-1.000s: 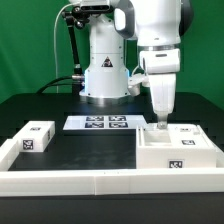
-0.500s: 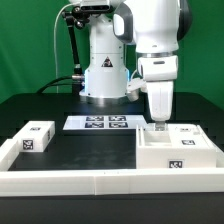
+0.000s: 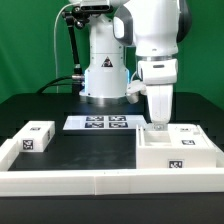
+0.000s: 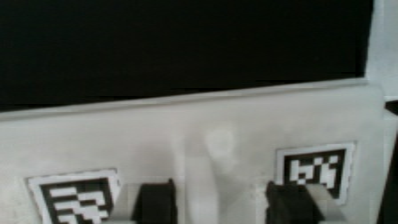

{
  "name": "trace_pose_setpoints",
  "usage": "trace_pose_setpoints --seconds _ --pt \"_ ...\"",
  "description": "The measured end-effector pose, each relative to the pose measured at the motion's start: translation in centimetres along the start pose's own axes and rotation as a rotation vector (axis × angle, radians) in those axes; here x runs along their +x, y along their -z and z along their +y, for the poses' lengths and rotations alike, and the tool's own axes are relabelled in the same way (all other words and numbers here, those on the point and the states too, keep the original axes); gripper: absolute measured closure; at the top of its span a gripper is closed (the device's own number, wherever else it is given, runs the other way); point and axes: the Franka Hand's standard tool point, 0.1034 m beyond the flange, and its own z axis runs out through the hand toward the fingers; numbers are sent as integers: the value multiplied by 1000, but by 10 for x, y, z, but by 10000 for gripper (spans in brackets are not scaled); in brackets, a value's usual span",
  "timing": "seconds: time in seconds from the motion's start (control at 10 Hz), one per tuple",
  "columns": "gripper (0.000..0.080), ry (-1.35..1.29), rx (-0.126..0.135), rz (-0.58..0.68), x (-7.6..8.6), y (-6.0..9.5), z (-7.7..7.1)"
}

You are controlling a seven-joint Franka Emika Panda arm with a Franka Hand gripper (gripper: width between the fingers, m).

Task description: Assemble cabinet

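The cabinet [image 3: 190, 152] lies low on the black table [image 3: 90, 150] at the exterior view's right. Its long axis runs across that view, and one tagged face is turned toward the camera. It sits just behind the long white rail [image 3: 80, 181] at the front edge. A small tagged block [image 3: 37, 137] sits well apart at the exterior view's left, and the marker board [image 3: 103, 122] lies between them, nearer the arm's base. The gripper [image 3: 157, 124] points straight down onto the cabinet's rear left corner. In the blurred wrist view its dark fingers [image 4: 157, 202] stand on either side of a raised white ridge between two tags. Whether they squeeze it cannot be told.
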Motion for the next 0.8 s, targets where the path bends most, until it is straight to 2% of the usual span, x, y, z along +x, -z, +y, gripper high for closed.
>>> trace_pose_setpoints --seconds 0.1,0.6,0.8 --pt "729 0 -8 3 1 1 2" --pt "729 0 -13 2 0 4 2" --pt "729 -18 -26 -2 0 11 2"
